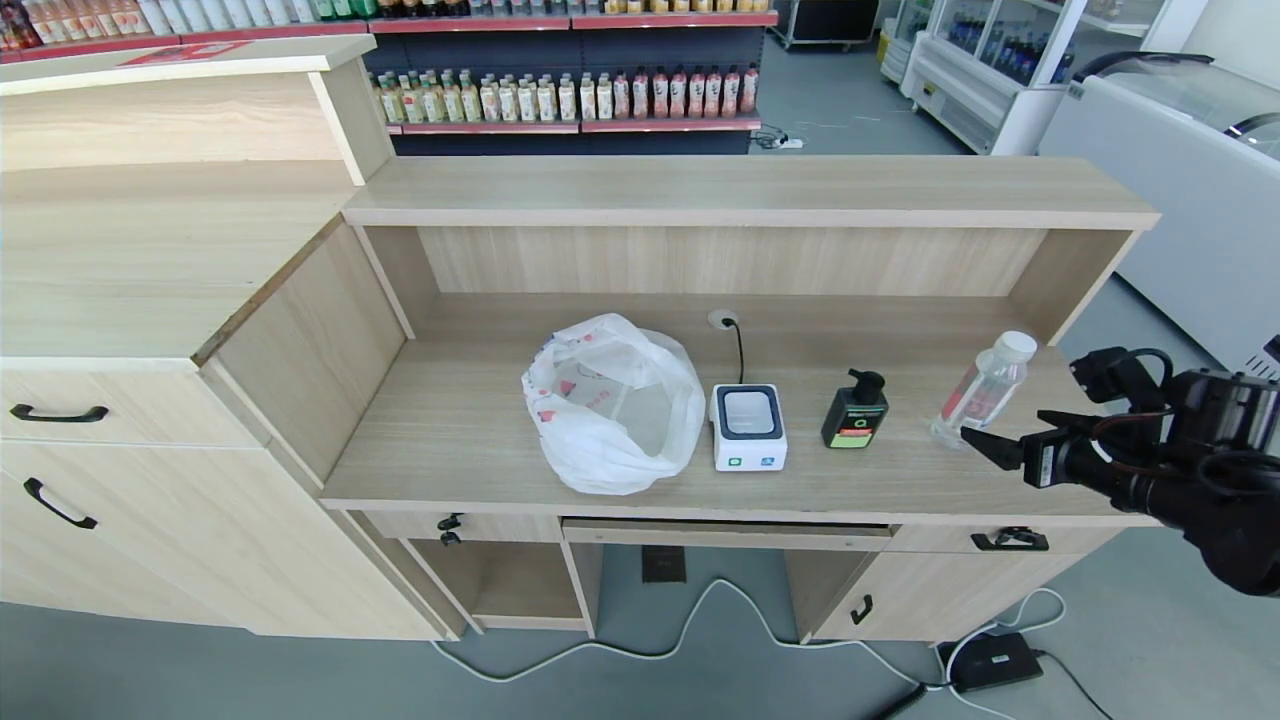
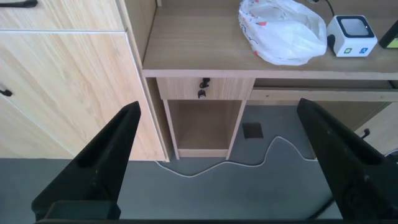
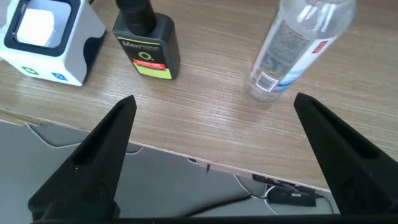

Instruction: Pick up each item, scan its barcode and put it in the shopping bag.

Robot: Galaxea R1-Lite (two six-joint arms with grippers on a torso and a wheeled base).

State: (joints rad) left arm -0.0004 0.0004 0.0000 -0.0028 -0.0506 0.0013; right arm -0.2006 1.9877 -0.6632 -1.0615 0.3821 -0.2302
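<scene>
Clear plastic water bottle w/ white cap — prob. light, slick, crushable; grab mid-body. Right gripper wide open — empty.

Mid worktop: scanner. At its 9 o'clock, just beside it: shopping bag. At its 3 o'clock, a little apart: pump bottle. Farther along at 3 o'clock, near the worktop's right end: water bottle. At the scanner's 12 o'clock, toward the back wall: cable port. At the water bottle's 5 o'clock, over the front edge: right hand.
</scene>
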